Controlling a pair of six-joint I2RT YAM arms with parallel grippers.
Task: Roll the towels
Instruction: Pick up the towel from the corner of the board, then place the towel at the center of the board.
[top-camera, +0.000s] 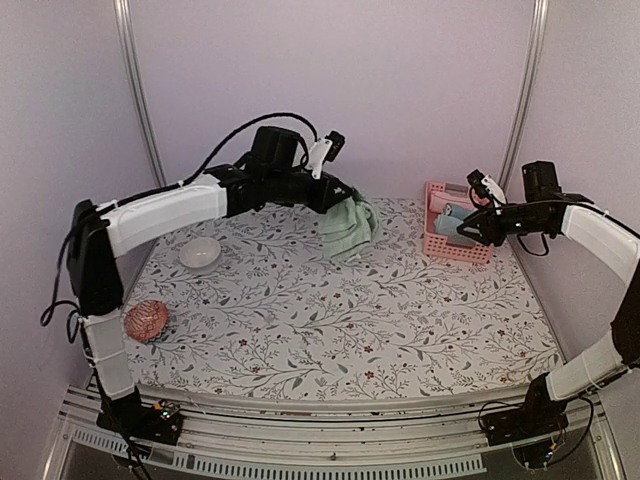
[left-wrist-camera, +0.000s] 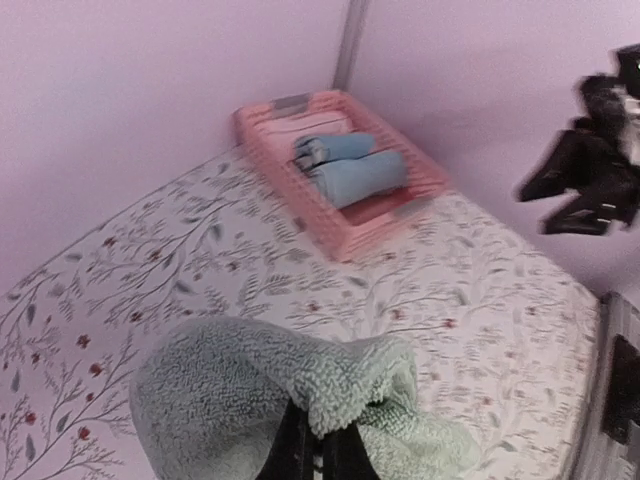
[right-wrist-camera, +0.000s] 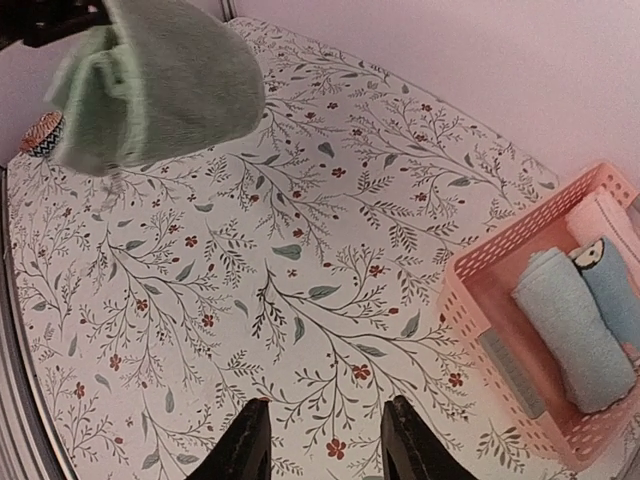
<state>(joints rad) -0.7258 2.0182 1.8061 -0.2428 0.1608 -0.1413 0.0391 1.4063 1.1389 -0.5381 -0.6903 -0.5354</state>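
Note:
My left gripper is shut on the pale sage-green towel and holds it hanging above the far middle of the table. In the left wrist view the green towel drapes over my shut left gripper. It also shows at the top left of the right wrist view. Two light blue rolled towels lie in the pink basket, also seen in the top view and the right wrist view. My right gripper is open and empty, raised beside the basket.
The pink basket stands at the far right of the flowered tablecloth. A white bowl sits at the far left. A reddish patterned ball lies at the left edge, also in the right wrist view.

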